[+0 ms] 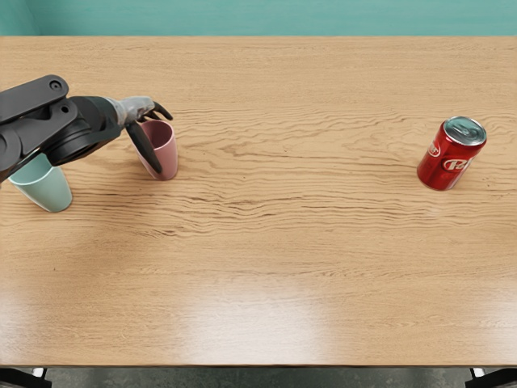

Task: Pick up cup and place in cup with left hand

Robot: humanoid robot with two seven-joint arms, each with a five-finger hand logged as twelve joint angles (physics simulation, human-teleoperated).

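My left hand [152, 128] reaches in from the left edge at the pink cup [168, 150], which stands upright on the table. Its thumb points down across the cup's left side, while the other fingers extend over the far side of the rim. The fingers are spread, and no closed grasp shows; whether they touch the cup I cannot tell. Further left, the mint-green cup [50, 191] stands upright, its upper left part hidden beneath the forearm.
A red soda can [451, 155] stands at the right on the wooden table [283, 242]. The table's front edge runs along the bottom of the view, with dark parts below it at both corners.
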